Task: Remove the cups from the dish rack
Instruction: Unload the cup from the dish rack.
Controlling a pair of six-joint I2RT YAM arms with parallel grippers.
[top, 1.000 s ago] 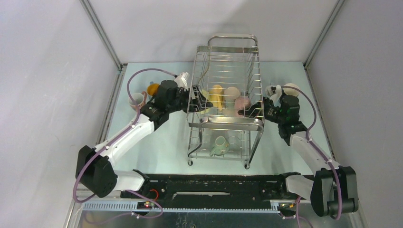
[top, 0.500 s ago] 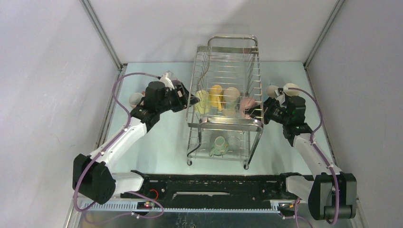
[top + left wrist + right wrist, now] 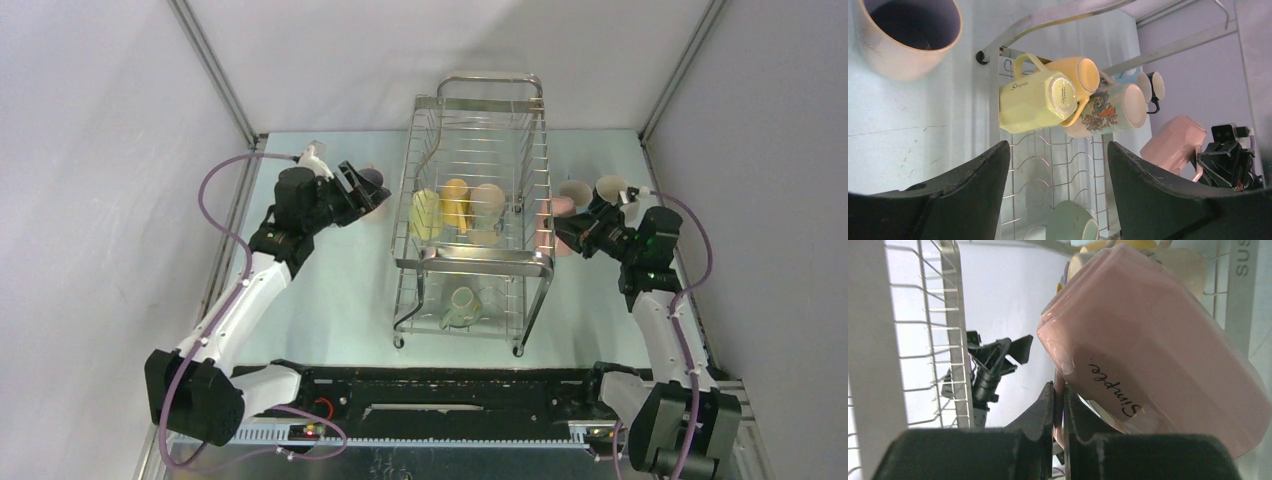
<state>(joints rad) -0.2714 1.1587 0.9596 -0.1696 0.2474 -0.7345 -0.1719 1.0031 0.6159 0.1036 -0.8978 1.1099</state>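
Observation:
The chrome wire dish rack (image 3: 487, 262) stands mid-table. Its upper tier holds a yellow mug (image 3: 424, 213), an orange mug (image 3: 456, 201) and a patterned cream mug (image 3: 487, 200); a pale green mug (image 3: 462, 306) lies on the lower tier. My right gripper (image 3: 567, 232) is shut on the handle of a pink mug (image 3: 552, 218), held just outside the rack's right side; the right wrist view shows the gripper (image 3: 1059, 390) and the mug (image 3: 1153, 355). My left gripper (image 3: 368, 198) is open and empty left of the rack, as the left wrist view (image 3: 1058, 147) shows.
A cream cup with a dark inside (image 3: 908, 35) stands on the table beside my left gripper. A light blue cup and a black cup stand on the table right of the rack.
My left gripper has drawn back to the left, away from the rack. My right gripper has moved right, carrying the pink mug out of the rack's side.

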